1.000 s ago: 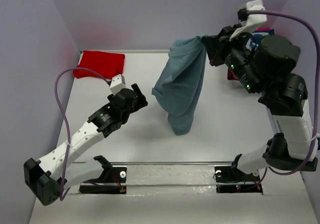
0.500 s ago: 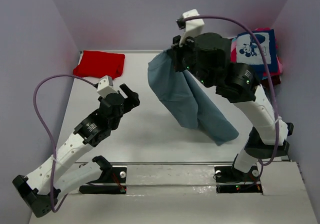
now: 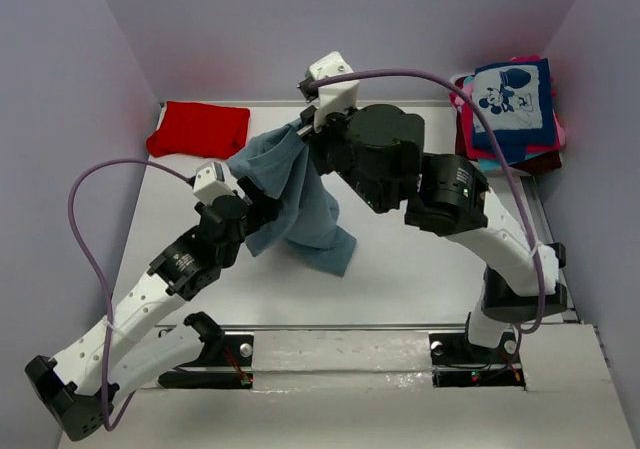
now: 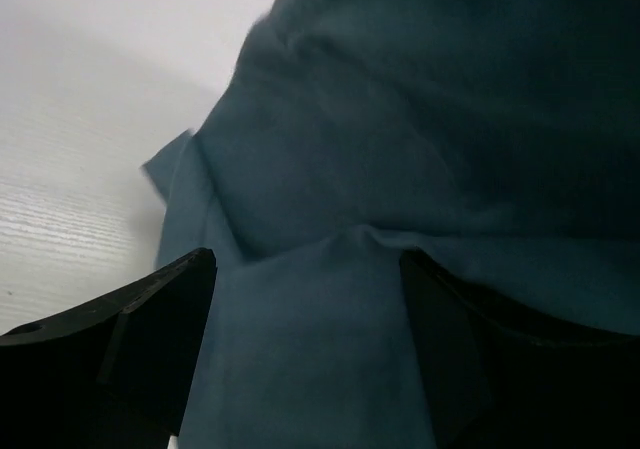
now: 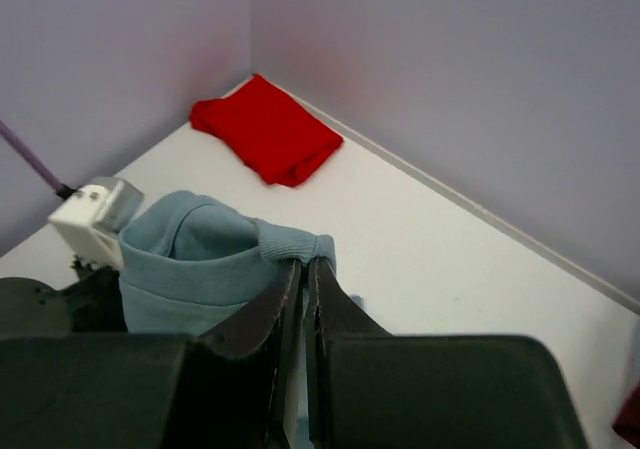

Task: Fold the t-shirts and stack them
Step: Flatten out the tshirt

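Note:
The grey-blue t-shirt (image 3: 300, 209) hangs in the air over the table's middle left. My right gripper (image 5: 305, 264) is shut on its ribbed collar (image 5: 290, 241) and holds it up. My left gripper (image 4: 305, 299) is open, its jaws spread wide with the hanging grey-blue cloth (image 4: 400, 169) between and in front of them. In the top view the left gripper (image 3: 262, 214) sits against the shirt's lower left side. A folded red t-shirt (image 3: 198, 128) lies at the far left corner; it also shows in the right wrist view (image 5: 268, 129).
A stack of folded t-shirts, a navy cartoon-mouse one (image 3: 512, 99) on top over pink ones, sits at the far right. Pale lavender walls close in the white table (image 3: 420, 269) on three sides. Two arm bases (image 3: 215, 354) stand at the near edge.
My right arm has swung the hanging grey-blue shirt from right of centre to the middle left. My left gripper has stayed near the same spot, and the shirt now drapes against it.

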Tool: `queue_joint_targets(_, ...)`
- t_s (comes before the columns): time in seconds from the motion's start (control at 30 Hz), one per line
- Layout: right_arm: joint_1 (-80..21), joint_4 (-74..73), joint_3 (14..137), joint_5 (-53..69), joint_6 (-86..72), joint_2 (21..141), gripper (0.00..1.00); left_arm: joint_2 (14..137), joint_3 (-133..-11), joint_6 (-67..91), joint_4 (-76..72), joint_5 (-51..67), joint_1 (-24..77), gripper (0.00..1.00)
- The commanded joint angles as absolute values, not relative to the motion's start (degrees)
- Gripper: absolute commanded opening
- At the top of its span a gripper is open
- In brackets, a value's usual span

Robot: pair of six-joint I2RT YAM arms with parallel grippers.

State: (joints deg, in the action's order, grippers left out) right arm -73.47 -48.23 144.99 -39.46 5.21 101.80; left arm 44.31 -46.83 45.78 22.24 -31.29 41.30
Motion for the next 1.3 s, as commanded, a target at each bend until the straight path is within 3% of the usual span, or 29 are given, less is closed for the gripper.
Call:
queue_joint_targets(0.0,-72.95,-36.06,136.96,-54.53,10.44,89.58,0.07,44.91,-47.37,45.53,19.60,-32.52,41.57,0.86)
queue_joint_targets(0.17,-71.72,-39.27,130.96,-62.31,8.89,86.57,0.07,47.71,-48.42,44.47,18.11,-31.20,41.57,0.86)
queue_joint_targets(0.33,-68.39,-52.36,131.22,-63.28,-6.72,86.66,0.07,49.75,-49.74,44.03,18.02,-30.32,41.57,0.86)
queue_joint_targets(0.4,-65.33,-62.52,131.39,-60.40,-14.19,86.92,0.07,50.01,-49.92,43.86,18.02,-29.80,41.57,0.86)
queue_joint_targets(0.57,-57.66,-71.71,127.28,-52.21,-26.53,87.54,0.07,49.57,-49.75,43.42,18.89,-29.01,41.57,0.86)
queue_joint_targets(0.67,-53.98,-71.11,117.02,-48.10,-30.21,86.57,0.07,49.48,-49.13,42.98,19.51,-27.95,41.57,0.87)
queue_joint_targets(1.03,-45.79,-73.91,104.33,-42.19,-41.04,88.06,0.07,55.88,-48.69,39.03,16.78,-15.92,41.57,0.93)
queue_joint_targets(1.13,-45.18,-74.01,103.71,-42.01,-42.10,87.80,0.29,62.04,-50.80,39.81,18.90,-13.89,41.57,0.93)
queue_joint_targets(1.17,-45.18,-73.66,103.19,-41.75,-42.36,87.28,0.52,63.09,-50.45,39.90,17.24,-12.49,41.57,0.93)
queue_joint_targets(1.27,-43.86,-73.48,102.22,-41.22,-42.89,86.14,0.66,64.68,-49.22,40.17,13.72,-9.15,39.48,0.94)
